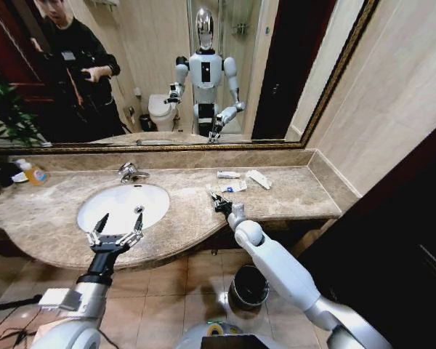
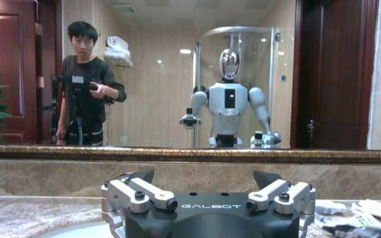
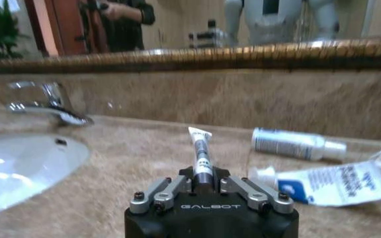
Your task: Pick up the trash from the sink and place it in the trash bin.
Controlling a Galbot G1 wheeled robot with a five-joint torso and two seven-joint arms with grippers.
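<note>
Beige-brown marble countertop [image 1: 291, 193] in front of me, with the white oval sink [image 1: 123, 206] set into it on the left and the chrome tap [image 1: 131, 172] at its far edge. My right gripper [image 1: 219, 203] is over the counter just right of the sink, fingers clamped together on a small white tube [image 3: 200, 153] that sticks out from between them toward the mirror. More trash sits on the counter farther right: a white tube [image 1: 228, 174], a blue-and-white sachet [image 1: 236, 187] and a flat white packet [image 1: 259, 179], all near each other but apart from my claw. My left gripper [image 1: 116, 231] hangs over the near rim of the sink, fingers spread wide, holding nothing. The trash bin [image 1: 248, 286] stands on the tiled floor below the counter's near edge, under my right arm. An orange-yellow bottle [image 1: 33, 173] is at the far left.
</note>
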